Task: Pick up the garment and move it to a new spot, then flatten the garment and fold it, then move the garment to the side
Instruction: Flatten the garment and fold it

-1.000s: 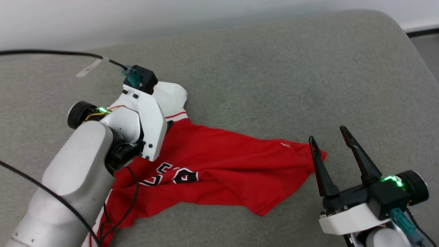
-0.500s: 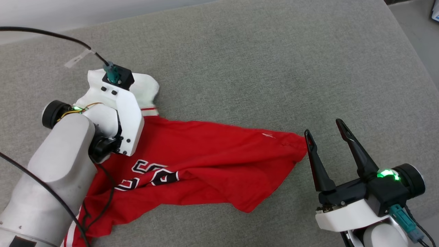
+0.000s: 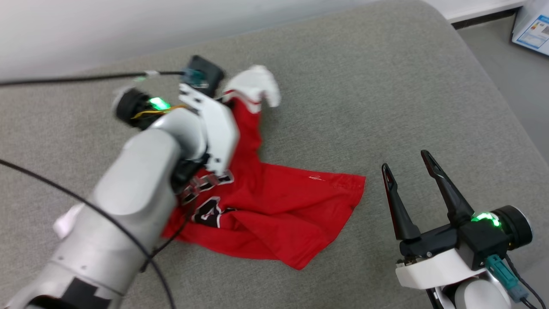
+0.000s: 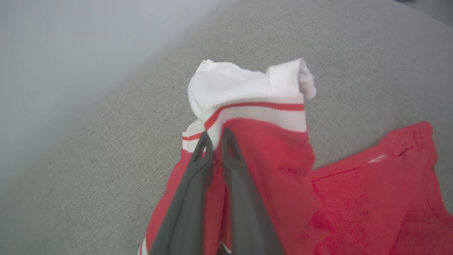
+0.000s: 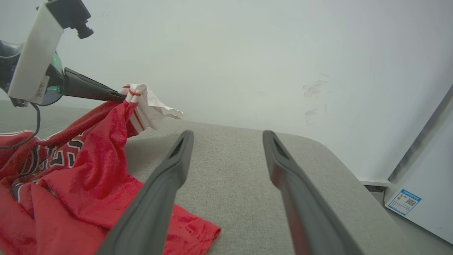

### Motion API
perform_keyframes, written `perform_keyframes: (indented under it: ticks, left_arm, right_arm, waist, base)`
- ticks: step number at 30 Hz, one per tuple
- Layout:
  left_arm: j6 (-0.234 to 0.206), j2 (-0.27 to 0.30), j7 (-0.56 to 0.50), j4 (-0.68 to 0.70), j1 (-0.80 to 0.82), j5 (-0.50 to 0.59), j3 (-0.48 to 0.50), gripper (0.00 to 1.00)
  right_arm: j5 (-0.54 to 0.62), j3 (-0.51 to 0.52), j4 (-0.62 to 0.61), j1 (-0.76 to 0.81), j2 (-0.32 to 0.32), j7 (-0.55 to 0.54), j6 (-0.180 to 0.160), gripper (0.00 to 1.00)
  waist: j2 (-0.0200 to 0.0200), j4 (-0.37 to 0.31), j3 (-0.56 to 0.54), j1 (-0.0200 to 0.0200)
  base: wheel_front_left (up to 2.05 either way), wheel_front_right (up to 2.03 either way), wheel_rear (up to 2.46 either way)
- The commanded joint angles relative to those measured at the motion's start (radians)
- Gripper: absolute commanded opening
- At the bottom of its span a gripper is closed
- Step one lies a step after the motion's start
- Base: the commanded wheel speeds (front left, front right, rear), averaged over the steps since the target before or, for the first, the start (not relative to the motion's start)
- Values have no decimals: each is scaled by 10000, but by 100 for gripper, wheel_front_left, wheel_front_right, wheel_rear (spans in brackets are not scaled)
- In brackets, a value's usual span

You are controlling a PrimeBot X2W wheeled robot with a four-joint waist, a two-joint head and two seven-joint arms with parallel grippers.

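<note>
Left gripper (image 4: 215, 140) has hoisted one end of the shirt (image 3: 279, 201) off the cushion (image 3: 343, 86), clamped tight on the cloth; right gripper (image 3: 404, 160) sits spread wide just beside the shirt.

Soft cloth on coarse upholstery, amid matt plastic.
The jersey (image 3: 283, 206) is thin red knit with a faint sheen; its white sleeve (image 4: 230, 83) is matt, edged with ribbed striped trim (image 4: 262, 110). The grey cushion (image 3: 364, 86) is rough woven fabric. Left gripper (image 4: 215, 138) and right gripper (image 5: 227, 134) have smooth, matt dark plastic fingers; the left forearm (image 3: 128, 180) is pale satin plastic.
</note>
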State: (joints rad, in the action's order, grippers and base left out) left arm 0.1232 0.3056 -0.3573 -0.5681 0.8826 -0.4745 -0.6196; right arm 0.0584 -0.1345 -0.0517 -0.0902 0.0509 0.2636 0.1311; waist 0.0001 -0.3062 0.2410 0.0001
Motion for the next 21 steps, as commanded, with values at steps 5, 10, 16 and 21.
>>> perform_keyframes:
  ticks: [5,10,16,21]
  left_arm:
    - [31,-981,1017,-32,121,366,-608,0]
    - [-89,-1840,1507,-516,-545,538,-1279,100]
    - [-78,-2257,2694,-915,-1184,409,-1617,100]
    - [-319,-2094,4303,-842,-1053,292,-1084,100]
  right_arm:
    - [51,-3,25,188,-11,16,-6,100]
    - [11,-19,5,278,-11,16,-6,100]
    - [-18,-79,8,243,-11,16,-6,100]
    - [88,82,33,315,-13,16,-6,100]
  waist:
    - [-1,-215,-232,-1]
    - [-1,-257,-223,-1]
    - [-1,18,-272,-1]
    - [-1,520,-575,-1]
  base:
    - [0,0,0]
    - [0,0,0]
    - [0,0,0]
    - [0,0,0]
